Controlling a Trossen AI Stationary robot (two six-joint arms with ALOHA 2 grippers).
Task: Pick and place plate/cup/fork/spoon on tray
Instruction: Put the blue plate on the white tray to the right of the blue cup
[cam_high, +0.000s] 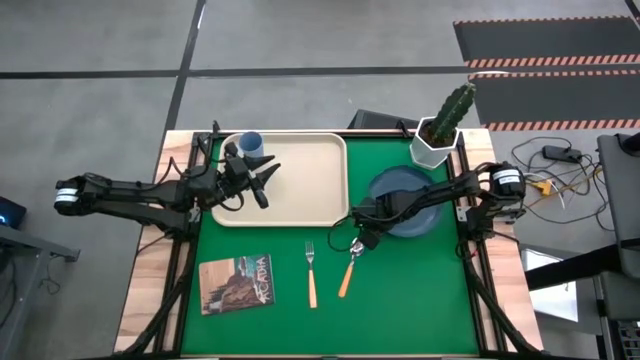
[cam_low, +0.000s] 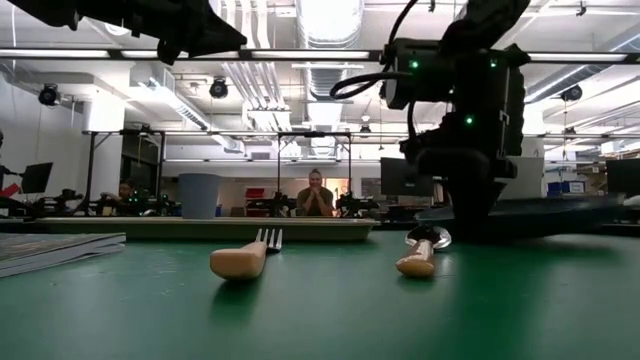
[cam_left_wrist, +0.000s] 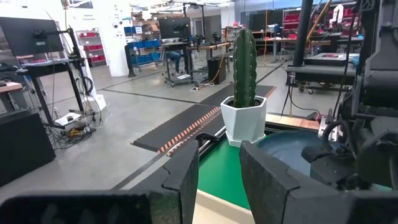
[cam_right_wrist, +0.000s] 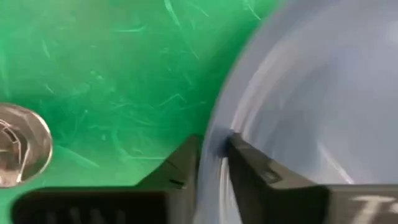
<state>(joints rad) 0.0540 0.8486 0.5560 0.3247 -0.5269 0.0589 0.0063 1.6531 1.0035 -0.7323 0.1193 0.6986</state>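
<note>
"ACADIA" on booklet (cam_high: 237, 284) cover

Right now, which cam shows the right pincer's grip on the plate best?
Right wrist view: its fingers straddle the plate rim close up. High view shows the right pincer at the plate's edge, contact unresolved. Low view shows the plate edge-on. Left wrist view shows part of the plate.

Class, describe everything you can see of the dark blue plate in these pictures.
The plate is round, dark blue and smooth, with a raised rim; its material cannot be told. It lies on the green table mat, right of the tray and near the cactus pot. The right gripper has its fingers astride the rim at the plate's left edge, just beside the spoon.
</note>
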